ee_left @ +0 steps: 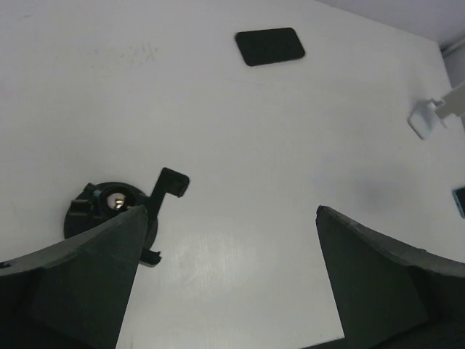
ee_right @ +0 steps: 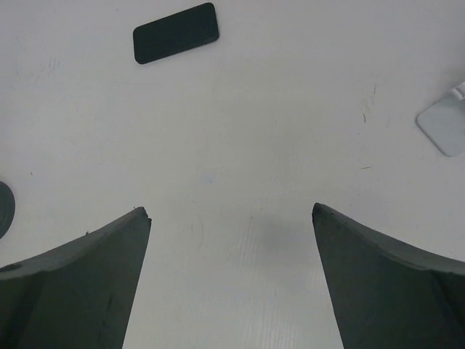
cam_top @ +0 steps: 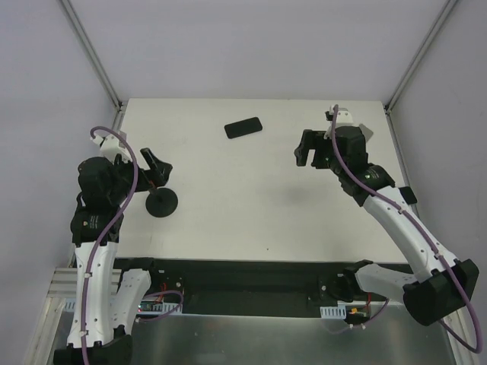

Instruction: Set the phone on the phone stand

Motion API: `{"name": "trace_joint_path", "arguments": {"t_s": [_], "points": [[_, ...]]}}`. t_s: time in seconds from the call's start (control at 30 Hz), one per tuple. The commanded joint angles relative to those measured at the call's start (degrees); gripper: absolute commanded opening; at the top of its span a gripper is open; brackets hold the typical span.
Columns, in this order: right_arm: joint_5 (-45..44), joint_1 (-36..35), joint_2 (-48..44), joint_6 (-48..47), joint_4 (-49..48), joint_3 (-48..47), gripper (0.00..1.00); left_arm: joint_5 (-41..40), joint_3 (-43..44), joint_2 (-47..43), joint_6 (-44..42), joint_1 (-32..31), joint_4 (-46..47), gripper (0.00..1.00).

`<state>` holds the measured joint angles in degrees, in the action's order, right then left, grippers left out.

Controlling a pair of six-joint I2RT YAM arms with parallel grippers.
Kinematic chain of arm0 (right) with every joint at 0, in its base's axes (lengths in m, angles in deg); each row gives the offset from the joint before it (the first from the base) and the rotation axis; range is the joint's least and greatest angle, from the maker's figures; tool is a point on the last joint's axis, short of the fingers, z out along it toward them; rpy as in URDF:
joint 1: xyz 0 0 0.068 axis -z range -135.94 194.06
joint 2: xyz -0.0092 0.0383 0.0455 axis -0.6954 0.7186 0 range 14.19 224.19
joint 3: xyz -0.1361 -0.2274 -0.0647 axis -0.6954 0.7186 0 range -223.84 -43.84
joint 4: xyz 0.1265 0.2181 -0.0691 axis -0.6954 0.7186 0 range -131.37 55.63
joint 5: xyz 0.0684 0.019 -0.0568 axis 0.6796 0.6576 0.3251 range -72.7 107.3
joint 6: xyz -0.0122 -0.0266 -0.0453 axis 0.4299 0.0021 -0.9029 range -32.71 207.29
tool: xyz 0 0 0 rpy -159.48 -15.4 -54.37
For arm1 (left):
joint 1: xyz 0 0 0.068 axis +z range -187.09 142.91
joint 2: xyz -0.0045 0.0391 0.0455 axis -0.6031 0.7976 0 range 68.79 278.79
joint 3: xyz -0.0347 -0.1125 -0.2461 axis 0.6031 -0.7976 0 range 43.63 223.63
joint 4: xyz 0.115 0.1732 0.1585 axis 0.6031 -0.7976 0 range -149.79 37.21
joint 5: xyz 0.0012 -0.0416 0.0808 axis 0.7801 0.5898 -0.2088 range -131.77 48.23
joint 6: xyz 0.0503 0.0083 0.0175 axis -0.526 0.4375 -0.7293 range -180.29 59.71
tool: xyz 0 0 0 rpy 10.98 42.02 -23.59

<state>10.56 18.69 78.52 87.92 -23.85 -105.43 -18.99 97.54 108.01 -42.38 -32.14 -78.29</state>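
The phone (cam_top: 243, 127) is a slim black slab lying flat at the far middle of the white table, also seen as the phone (ee_left: 269, 46) and the phone (ee_right: 175, 33). The phone stand (cam_top: 367, 131), silver-grey, sits at the far right, partly hidden behind my right arm; it shows as the stand (ee_right: 445, 127) and the stand (ee_left: 429, 116). My left gripper (cam_top: 156, 167) hangs open at the left with nothing between its fingers (ee_left: 229, 211). My right gripper (cam_top: 308, 148) is open and empty above bare table (ee_right: 229, 211), right of the phone and left of the stand.
A black holder with a round disc base (cam_top: 161, 203) stands just below my left gripper, seen under the left finger as the holder (ee_left: 102, 207). Grey frame posts and walls border the table (cam_top: 228, 228) at the back corners.
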Motion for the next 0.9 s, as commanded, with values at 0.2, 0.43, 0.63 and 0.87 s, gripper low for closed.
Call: {"name": "trace_joint_path", "arguments": {"t_s": [0.2, 0.43, 0.63, 0.87], "points": [[3.93, -1.44, 4.39, -2.03, -4.68, -2.58, 0.96, -14.53, -0.47, 2.61, -3.23, 0.23, -8.87, 0.99], [6.22, -1.44, 5.98, -4.23, -4.78, -2.58, 0.96, -14.44, -1.62, 7.0, -6.83, 0.23, -9.66, 0.62], [6.22, -1.44, 5.1, -4.67, -5.48, -1.88, 0.96, -12.94, -0.91, 9.38, -8.77, 0.23, -9.66, 0.52], [6.13, -1.44, 4.04, -5.11, -5.65, -1.08, 0.96, -12.94, -0.65, 10.7, -10.0, -1.26, -9.66, 0.4]]}}
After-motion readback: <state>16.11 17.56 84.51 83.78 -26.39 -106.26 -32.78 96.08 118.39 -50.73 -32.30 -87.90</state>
